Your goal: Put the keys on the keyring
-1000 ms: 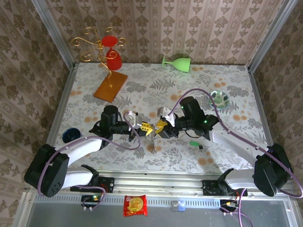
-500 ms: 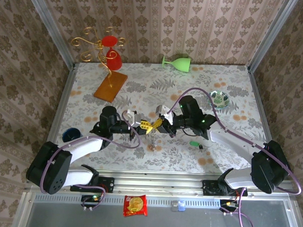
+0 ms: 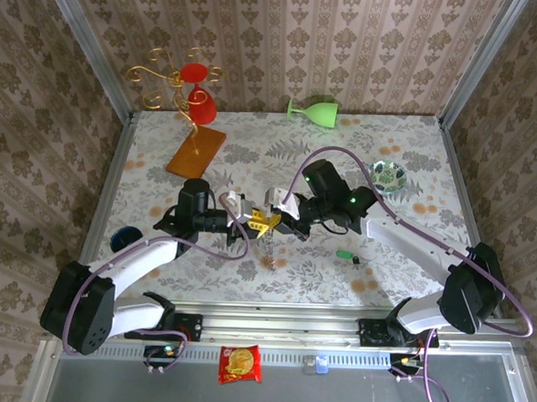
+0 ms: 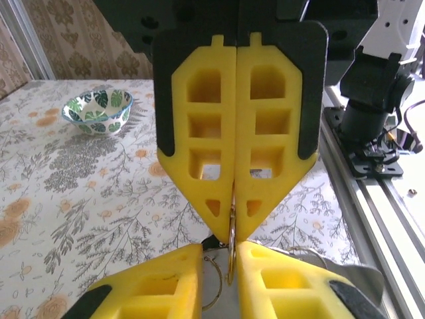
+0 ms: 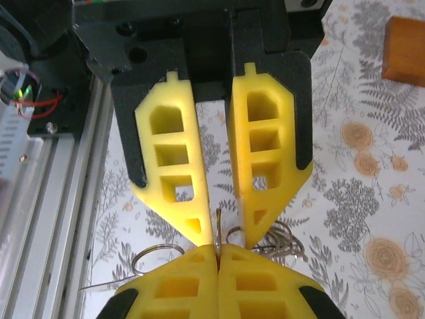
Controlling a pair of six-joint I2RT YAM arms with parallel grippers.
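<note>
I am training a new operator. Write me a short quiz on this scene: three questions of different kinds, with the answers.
1. True or false: the right gripper is shut on the keyring.
2. The green key is: A) lying on the table B) hanging on the keyring C) held in a gripper.
3. Fill in: the green goblet lies on its ____.
Key: 1 true; 2 A; 3 side.

Left arm (image 3: 139,254) and right arm (image 3: 408,237) are reached inward from the near edge, wrists levelled and pointed at each other at mid-scene. Left gripper (image 3: 255,222) and right gripper (image 3: 277,221) are held tip to tip, almost touching. Left jaws are seen slightly parted; right jaws are pressed fully together.
</note>
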